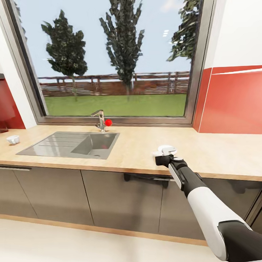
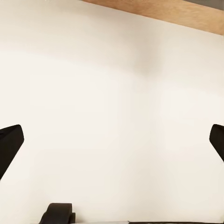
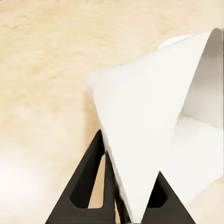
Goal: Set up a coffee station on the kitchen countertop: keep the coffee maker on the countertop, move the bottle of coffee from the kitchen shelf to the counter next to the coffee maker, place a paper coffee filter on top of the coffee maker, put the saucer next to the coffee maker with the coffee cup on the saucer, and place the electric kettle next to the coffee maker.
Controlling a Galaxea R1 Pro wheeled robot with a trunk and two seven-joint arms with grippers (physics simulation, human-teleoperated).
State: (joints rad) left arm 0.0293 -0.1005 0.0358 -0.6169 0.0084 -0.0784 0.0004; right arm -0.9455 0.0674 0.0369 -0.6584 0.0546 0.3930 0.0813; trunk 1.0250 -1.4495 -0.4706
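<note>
Right arm reached from 5 o'clock in the head view, right gripper [image 1: 163, 155] low over the front edge of the countertop [image 1: 207, 151]. The right wrist view showed its fingers [image 3: 88, 179] closed to a narrow gap on the folded edge of the paper filter [image 3: 144, 135]; the white cone sat at the fingertips above the wood grain, whether lifted or resting I could not tell. In the head view the filter [image 1: 167, 149] showed just past the gripper.

Left gripper [image 2: 112, 140] pointed at a plain pale surface, fingertips [image 2: 9, 144] wide apart, holding nothing.

Step in hand, judged: filter pickup or carry. No coffee maker in these pictures, so the next move likely called for turning or driving to find it, then setting the cone in the basket without crushing the thin paper.

Farther back at 10 o'clock: the sink [image 1: 71, 142], basin looked empty. Tap [image 1: 99, 120] behind it, with a red knob. At 9 o'clock the cup [image 1: 12, 139] stood on the countertop, contents not visible. Window [image 1: 117, 59] beyond.
</note>
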